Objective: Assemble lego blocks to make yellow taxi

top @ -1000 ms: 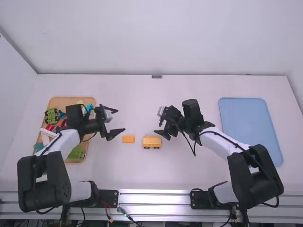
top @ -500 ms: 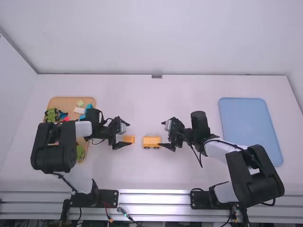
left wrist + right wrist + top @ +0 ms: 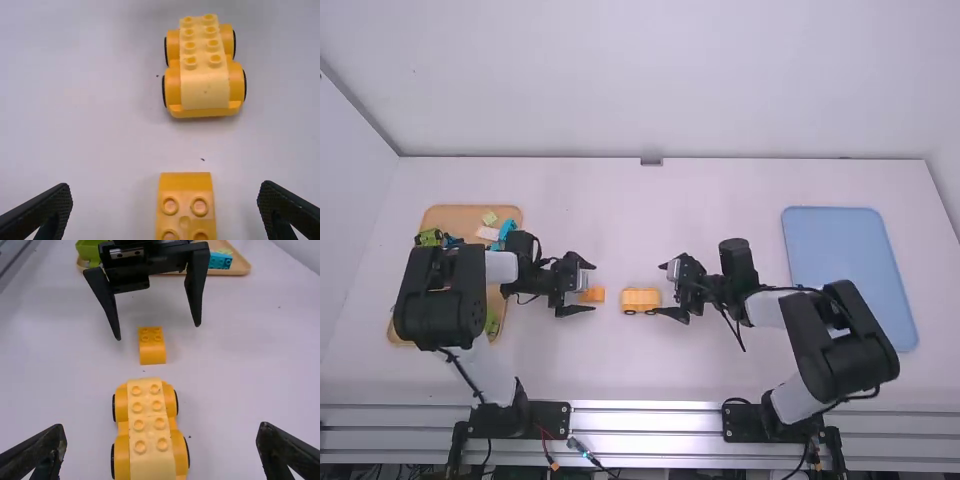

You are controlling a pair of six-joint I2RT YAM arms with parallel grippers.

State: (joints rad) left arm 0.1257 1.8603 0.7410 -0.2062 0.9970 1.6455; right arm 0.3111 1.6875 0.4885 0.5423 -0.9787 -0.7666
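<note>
From far above, one camera faces forward and down over the desk (image 3: 650, 210); close wrist cameras look inward, sharing the car (image 3: 205, 90) and block (image 3: 185, 182).

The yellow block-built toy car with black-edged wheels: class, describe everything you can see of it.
The yellow, plastic-looking toy car has paler bricks on top, with eight studs in two rows, over a deeper yellow base with four black-edged wheels. It stands upright on the white table, apart from a small studded orange block. Neither the open left gripper nor the open right gripper touches it.
</note>
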